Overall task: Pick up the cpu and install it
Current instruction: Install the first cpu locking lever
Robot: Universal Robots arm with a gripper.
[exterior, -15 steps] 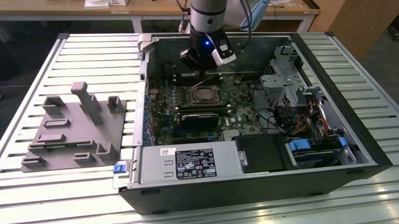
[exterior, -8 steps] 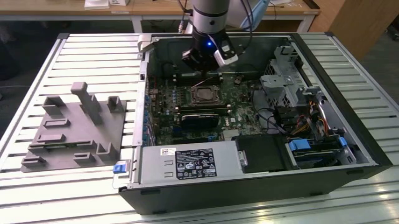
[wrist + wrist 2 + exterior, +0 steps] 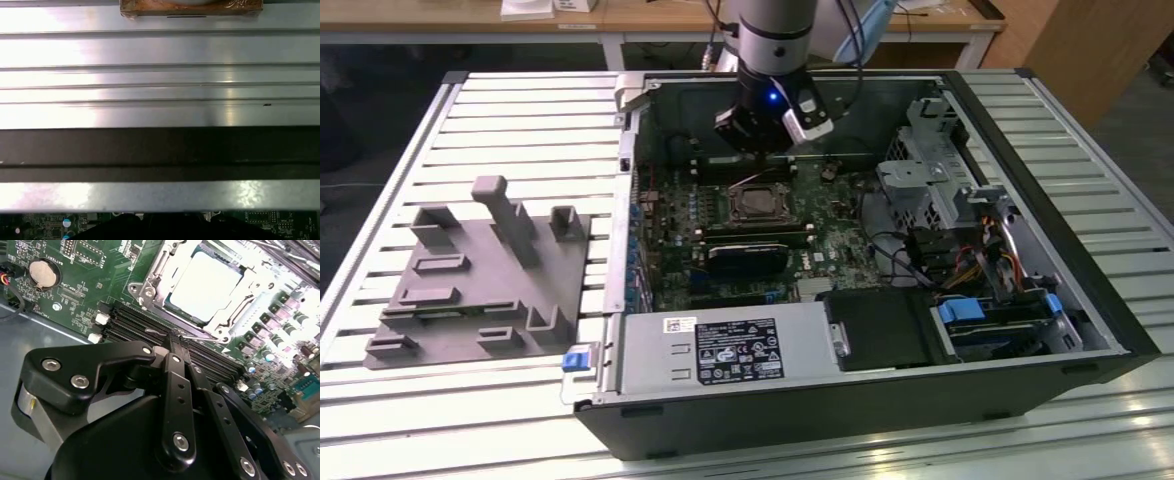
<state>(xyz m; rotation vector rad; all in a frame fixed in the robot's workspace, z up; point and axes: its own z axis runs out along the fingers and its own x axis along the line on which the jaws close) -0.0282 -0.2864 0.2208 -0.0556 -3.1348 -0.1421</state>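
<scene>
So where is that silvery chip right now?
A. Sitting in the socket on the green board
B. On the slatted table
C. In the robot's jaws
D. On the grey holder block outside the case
A. In the second wrist view the cpu lies flat inside the socket on the board, with the gripper above and beside it, holding nothing.
</scene>
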